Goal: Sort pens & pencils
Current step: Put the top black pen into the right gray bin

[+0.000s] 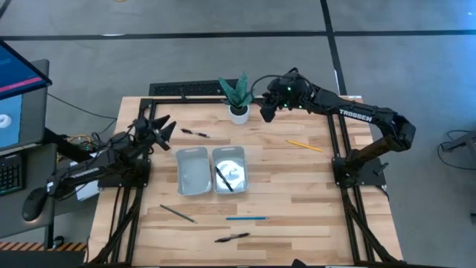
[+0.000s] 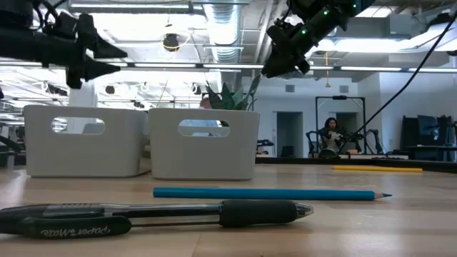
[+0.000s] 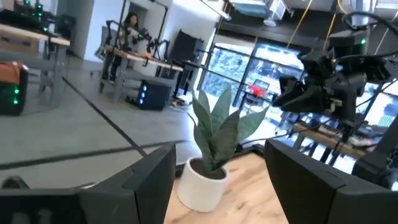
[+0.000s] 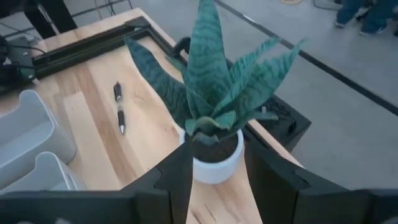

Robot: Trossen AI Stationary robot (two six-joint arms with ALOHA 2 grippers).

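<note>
While both my arms hang high over the table:
left gripper [image 1: 165,128]: fingers apart, empty
right gripper [image 1: 266,110]: apart, empty
risk: descending could topple small white-potted green plant [image 1: 237,99]

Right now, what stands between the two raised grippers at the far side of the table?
In the high view, the small potted plant stands between the left gripper and right gripper.

1. The right tool [image 4: 214,180] is hanging over the bench [image 4: 93,118] with its fingers [image 4: 177,177] spread apart, empty.
2. A potted plant [image 4: 211,124] is standing between them, farther off.
3. A black pen [image 4: 118,107] is lying near two white trays [image 4: 31,149].
</note>
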